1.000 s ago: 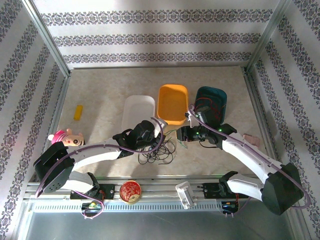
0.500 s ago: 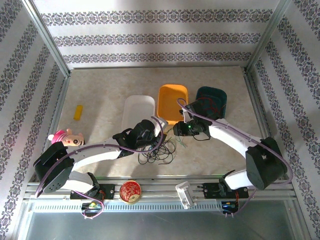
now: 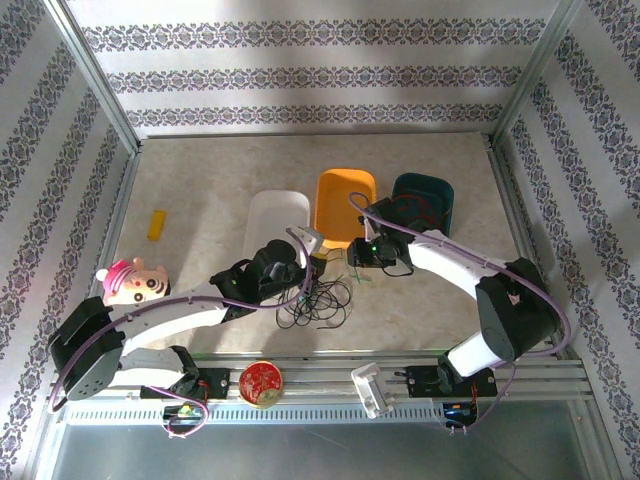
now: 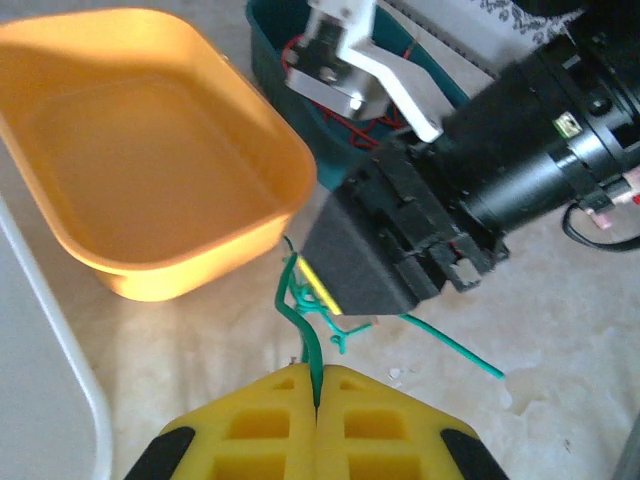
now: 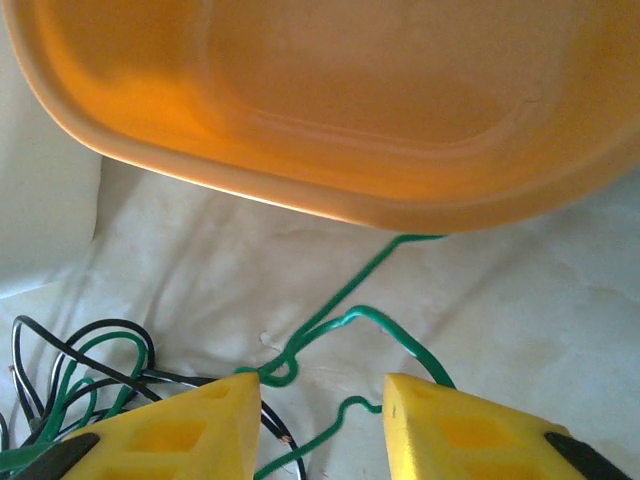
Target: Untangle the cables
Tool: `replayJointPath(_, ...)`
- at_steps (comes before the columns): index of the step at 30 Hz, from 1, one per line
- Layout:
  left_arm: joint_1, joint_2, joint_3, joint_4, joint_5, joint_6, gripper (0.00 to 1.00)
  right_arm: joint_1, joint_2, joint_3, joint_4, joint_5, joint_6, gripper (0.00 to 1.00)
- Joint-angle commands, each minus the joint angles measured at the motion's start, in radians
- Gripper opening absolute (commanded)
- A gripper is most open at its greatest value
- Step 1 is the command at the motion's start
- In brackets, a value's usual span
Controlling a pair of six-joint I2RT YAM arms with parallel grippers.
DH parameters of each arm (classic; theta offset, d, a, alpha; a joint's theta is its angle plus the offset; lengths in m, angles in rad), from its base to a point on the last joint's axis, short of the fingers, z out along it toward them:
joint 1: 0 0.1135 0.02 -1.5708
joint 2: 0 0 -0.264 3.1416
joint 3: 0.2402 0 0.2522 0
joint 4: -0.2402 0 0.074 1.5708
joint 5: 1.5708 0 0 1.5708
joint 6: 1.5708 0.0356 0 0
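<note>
**Green strand pinched, knot lying between parted jaws**

From where I stood, the left gripper (image 4: 316,388) had its yellow fingers pressed together on the green cable (image 4: 296,300), and the strand ran straight out of the seam between them. Just ahead of those fingertips the wire kinked into a small twist. Right over that twist hung the right gripper (image 5: 318,420), its fingers spread with nothing clamped. A green loop lay on the table (image 5: 560,300) in the gap between them, and the rim of the orange tray (image 5: 250,190) stood just beyond.

Behind and below the left gripper sat the heap of black cables (image 3: 318,305), with more green threaded through it. A red cable (image 4: 365,128) lay in the teal bin (image 3: 440,195) on the far side of the right gripper.

These wires looked nearly weightless and limp, but springy enough to keep their bends. I'd judge them slippery too — a thin strand could slide out of a soft pad. The sensible hold seemed to be the straight run just past the twist, not the loop itself, so a pull would open the knot rather than tighten it.
</note>
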Motion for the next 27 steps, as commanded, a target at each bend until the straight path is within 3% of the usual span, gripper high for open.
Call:
replayJointPath(1,0.011,-0.026,-0.008,-0.005,-0.09,-0.016,0.0,-0.042,-0.079,-0.05,-0.012,-0.003,0.001,0.38)
replayJointPath(11,0.035,-0.005,-0.001,-0.017,-0.062,-0.011,0.0,-0.269,-0.272,-0.211,0.03,-0.17,0.033,0.39)
replayJointPath(15,0.035,0.025,0.023,-0.034,-0.024,-0.003,0.0,-0.252,-0.373,-0.246,0.113,-0.261,0.028,0.41)
replayJointPath(18,0.035,0.039,0.03,-0.025,-0.009,-0.001,0.0,-0.202,-0.423,-0.253,0.142,-0.263,0.014,0.42)
replayJointPath(27,0.035,0.054,0.045,-0.025,0.009,0.004,0.0,-0.069,-0.402,-0.192,0.138,-0.301,-0.051,0.46)
